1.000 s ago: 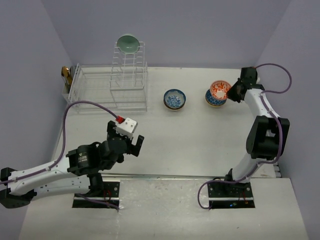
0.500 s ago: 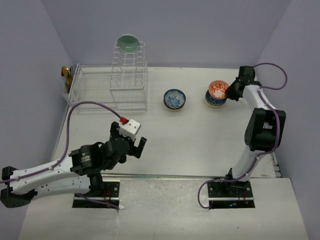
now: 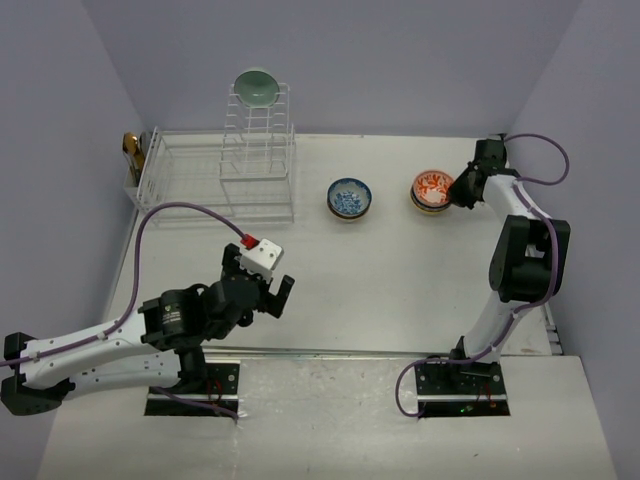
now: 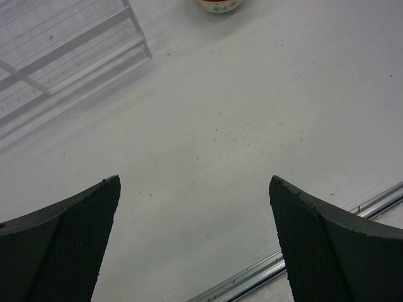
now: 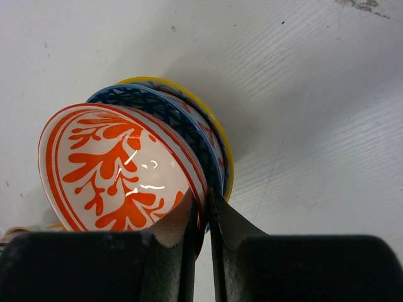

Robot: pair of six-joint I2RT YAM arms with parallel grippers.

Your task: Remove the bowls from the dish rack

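Observation:
The white wire dish rack (image 3: 190, 185) stands at the back left, and a pale green bowl (image 3: 256, 88) rests on top of its tall tower. On the table sits a blue patterned bowl (image 3: 349, 198). At the right, an orange-and-white bowl (image 3: 432, 187) (image 5: 113, 170) lies tilted in a stack on a blue bowl (image 5: 170, 113) and a yellow-rimmed one (image 5: 217, 135). My right gripper (image 3: 455, 190) (image 5: 204, 207) is shut on the orange bowl's rim, one finger inside and one outside. My left gripper (image 3: 262, 285) (image 4: 195, 182) hangs open over bare table near the front.
A small golden-brown object (image 3: 132, 150) sits at the rack's left end. In the left wrist view the rack's corner (image 4: 63, 50) is at the upper left, a bowl (image 4: 218, 5) at the top edge, and a metal rail (image 4: 302, 251) along the table's near edge.
My right gripper has lowered the orange bowl down onto the stack and shifted slightly left. The left arm moved a little toward the near edge, then stayed still.

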